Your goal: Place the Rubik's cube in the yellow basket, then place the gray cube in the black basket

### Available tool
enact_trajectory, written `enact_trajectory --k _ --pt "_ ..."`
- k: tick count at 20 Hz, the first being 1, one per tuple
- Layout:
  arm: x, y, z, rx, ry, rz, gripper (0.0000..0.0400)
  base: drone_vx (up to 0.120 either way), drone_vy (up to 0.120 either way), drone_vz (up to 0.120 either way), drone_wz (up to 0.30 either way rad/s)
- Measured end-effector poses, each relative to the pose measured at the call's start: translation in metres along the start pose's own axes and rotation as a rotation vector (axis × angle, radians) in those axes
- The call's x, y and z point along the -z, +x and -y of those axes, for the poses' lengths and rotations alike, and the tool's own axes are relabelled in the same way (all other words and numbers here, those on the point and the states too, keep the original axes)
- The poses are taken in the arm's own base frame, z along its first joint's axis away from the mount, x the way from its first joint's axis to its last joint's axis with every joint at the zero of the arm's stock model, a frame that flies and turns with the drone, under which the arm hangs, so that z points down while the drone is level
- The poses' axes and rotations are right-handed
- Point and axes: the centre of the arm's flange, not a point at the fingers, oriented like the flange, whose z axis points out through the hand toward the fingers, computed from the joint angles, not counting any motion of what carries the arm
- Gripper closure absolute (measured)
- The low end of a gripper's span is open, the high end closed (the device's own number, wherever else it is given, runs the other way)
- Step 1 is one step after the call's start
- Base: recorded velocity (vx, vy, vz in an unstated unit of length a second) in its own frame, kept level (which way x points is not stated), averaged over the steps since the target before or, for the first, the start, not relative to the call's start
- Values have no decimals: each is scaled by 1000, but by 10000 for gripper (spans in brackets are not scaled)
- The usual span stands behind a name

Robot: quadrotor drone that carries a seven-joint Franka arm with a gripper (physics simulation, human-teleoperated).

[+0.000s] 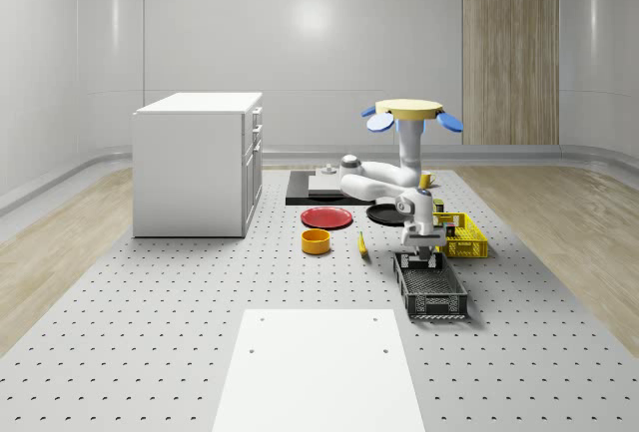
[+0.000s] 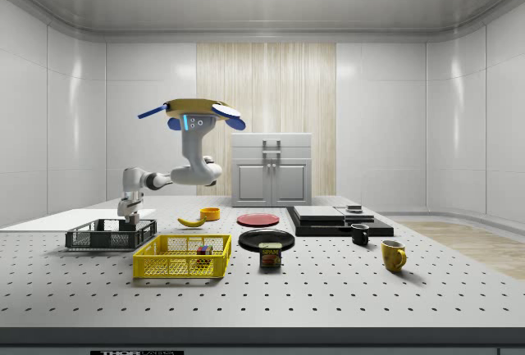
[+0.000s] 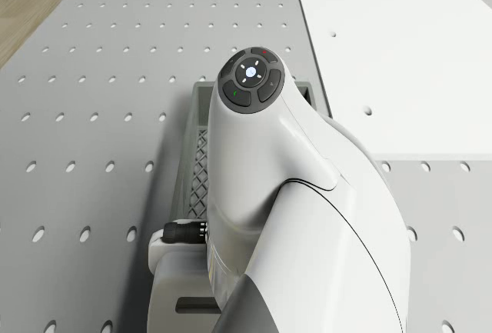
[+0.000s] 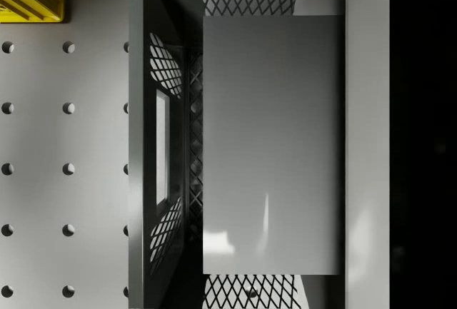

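I find the first step done: the Rubik's cube (image 2: 203, 250) sits inside the yellow basket (image 2: 180, 266), which stands on the desk (image 1: 150, 292) just beside the black basket (image 1: 431, 290). The second step is in hand. The drone (image 1: 411, 113) hovers above the desk behind the baskets in the whole-scene view, its arm bent forward and down so that the pincer (image 1: 422, 259) hangs at the black basket's far end, level with its rim. In the wrist view the gray cube (image 4: 271, 145) lies square in front of the camera, with the black basket's mesh wall and floor behind it; I judge the pincer is gripping it, though the fingers themselves are hidden from me. I cannot tell whether the cube yet rests on the basket floor. Remaining, by my judgement: lower if needed, release the cube, and lift the arm clear of the basket
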Motion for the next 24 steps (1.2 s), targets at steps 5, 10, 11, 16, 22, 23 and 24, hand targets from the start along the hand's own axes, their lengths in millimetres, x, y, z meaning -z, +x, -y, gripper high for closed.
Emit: enact_trajectory --k 5,10,11,16,22,23,24 --pt "0 0 0 0 0 0 150 120 0 -120 0" --pt "0 0 0 0 0 0 150 80 0 -32 0" --pt "0 0 0 0 0 0 150 0 0 0 0" --pt "0 0 0 0 0 0 150 0 0 -32 0" --pt "0 0 0 0 0 0 77 0 0 -7 0" --pt "0 0 0 0 0 0 60 0 0 0 0" --pt "1 0 0 0 0 0 47 0 0 0 0"
